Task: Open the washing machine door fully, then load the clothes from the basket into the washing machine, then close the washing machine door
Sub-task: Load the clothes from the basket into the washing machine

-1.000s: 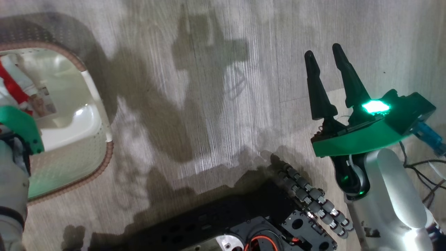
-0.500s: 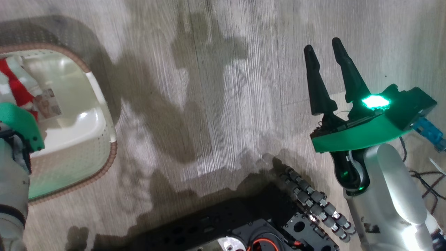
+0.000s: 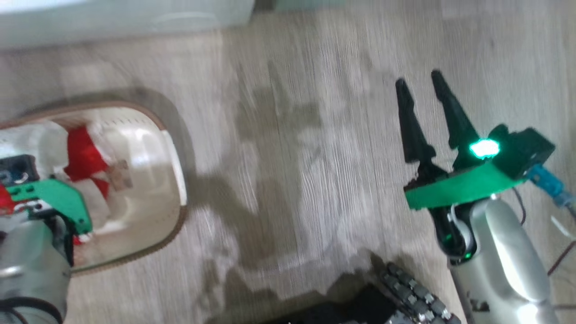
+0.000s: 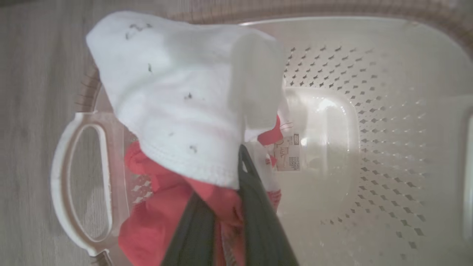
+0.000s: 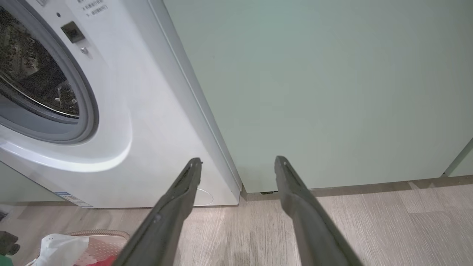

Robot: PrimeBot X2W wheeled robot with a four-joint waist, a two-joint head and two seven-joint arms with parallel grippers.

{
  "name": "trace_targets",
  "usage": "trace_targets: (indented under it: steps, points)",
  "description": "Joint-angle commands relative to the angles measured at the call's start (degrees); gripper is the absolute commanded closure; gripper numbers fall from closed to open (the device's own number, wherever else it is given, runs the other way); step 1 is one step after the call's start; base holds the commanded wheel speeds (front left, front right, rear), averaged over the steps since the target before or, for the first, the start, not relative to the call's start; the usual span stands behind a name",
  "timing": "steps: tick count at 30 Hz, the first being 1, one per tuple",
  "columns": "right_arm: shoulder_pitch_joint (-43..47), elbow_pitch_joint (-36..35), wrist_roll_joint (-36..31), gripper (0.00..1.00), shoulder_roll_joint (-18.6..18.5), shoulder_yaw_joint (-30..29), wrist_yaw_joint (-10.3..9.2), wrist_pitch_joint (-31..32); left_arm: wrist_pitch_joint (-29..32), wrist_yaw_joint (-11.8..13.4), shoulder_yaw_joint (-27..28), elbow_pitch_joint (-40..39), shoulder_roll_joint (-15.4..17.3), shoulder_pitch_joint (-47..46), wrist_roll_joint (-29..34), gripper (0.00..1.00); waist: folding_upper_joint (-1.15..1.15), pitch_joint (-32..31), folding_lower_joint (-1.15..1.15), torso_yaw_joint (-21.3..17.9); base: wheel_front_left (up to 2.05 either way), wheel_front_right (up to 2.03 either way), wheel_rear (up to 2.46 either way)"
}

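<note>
Gripping the clothes (image 4: 177, 92) with our left hand (image 4: 221, 177): fingers clenched on the red fabric, white garment draped over them, bundle over the handle end of the cream perforated basket (image 4: 63, 177), which sits on the wood floor (image 3: 292, 180). Our right hand (image 3: 423, 90) hangs released, fingers spread, holding nothing, pointing at the pale green cabinet (image 5: 314, 92) just beside the washing machine (image 5: 122, 122), whose drum opening is uncovered.
</note>
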Motion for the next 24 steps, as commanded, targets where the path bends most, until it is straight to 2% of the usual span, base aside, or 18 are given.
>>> trace_targets:
  steps: [1, 5, 10, 17, 18, 24]
  points:
    - [2.8, -1.0, -0.5, 0.00, -0.2, 0.7, 0.00, -0.5, -1.7, -0.6, 0.5, -0.2, 1.3, 2.0, -0.1, 1.00, -0.01, -5.5, 0.00, 2.0, 0.00, 0.00, 0.00]
    - [4.2, -0.3, -1.2, 0.00, -0.2, 0.3, 0.00, -0.5, -3.9, -1.6, -0.5, -0.8, -0.2, 3.4, 0.4, 1.00, -0.01, -10.3, 0.00, 3.3, 0.00, 0.00, 0.00]
    - [6.0, 0.5, -2.2, 0.00, -0.2, -0.4, 0.00, -0.5, -4.5, -1.5, -1.8, -4.4, -2.5, 4.9, 1.5, 1.00, -0.01, -15.9, 0.00, 5.1, 0.00, 0.00, 0.00]
    - [8.6, 1.2, -3.1, 0.00, -0.2, -1.6, 0.00, -0.5, -4.5, -0.5, -2.6, -15.7, -4.8, 9.7, 3.6, 1.00, -0.01, -22.3, 0.00, 7.0, 0.00, 0.00, 0.00]
    - [9.3, 1.3, -3.3, 0.00, -0.2, -1.9, 0.00, -0.5, -4.5, -0.5, -2.5, -19.3, -5.2, 11.4, 4.1, 1.00, -0.01, -24.0, 0.00, 7.4, 0.00, 0.00, 0.00]
    - [11.3, 1.2, -3.9, 0.00, -0.2, -3.1, 0.00, -0.5, -4.5, -1.6, -0.7, -33.4, -6.3, 17.4, 5.1, 1.00, -0.01, -27.6, 0.00, 8.4, 0.00, 0.00, 0.00]
